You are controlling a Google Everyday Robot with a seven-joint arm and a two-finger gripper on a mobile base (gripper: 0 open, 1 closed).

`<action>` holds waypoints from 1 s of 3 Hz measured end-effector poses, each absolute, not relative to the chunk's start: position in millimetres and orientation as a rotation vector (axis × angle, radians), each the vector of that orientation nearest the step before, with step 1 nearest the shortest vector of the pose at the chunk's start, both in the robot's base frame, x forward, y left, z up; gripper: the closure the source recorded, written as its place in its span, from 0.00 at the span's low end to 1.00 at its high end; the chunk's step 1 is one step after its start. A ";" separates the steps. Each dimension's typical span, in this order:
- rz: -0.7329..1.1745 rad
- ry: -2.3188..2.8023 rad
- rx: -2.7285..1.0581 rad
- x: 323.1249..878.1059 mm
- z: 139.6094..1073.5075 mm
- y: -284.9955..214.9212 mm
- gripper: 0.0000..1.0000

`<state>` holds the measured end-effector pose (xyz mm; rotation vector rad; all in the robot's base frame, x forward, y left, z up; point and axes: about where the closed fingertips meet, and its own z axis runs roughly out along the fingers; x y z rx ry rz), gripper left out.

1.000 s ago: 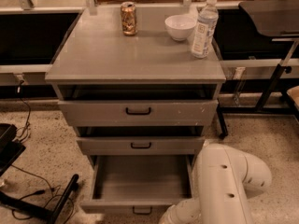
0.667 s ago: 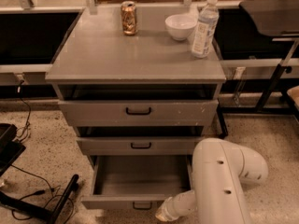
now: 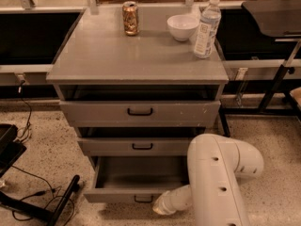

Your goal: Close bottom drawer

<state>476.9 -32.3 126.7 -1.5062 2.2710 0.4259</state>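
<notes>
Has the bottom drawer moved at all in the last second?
Yes. The bottom drawer has slid inward: its front now lies closer to the middle drawer, which stayed put. The hand is at its front, just right of the handle.

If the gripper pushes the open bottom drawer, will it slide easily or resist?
Probably easily: the bottom drawer looks empty, so likely light. Its rigid box should not flex. The gripper is at its front, beside the handle, so an off-centre push might skew it.

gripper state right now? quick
Gripper: state cannot be told; it is low at the front of the open bottom drawer, just right of its handle.
</notes>
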 end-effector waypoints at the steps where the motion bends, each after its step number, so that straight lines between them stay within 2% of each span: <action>1: 0.398 2.226 -1.522 499.3 140.4 -19.1 1.00; 2: 0.398 2.226 -1.522 499.3 140.4 -19.2 1.00; 3: 0.317 2.189 -1.537 517.0 134.0 -27.5 1.00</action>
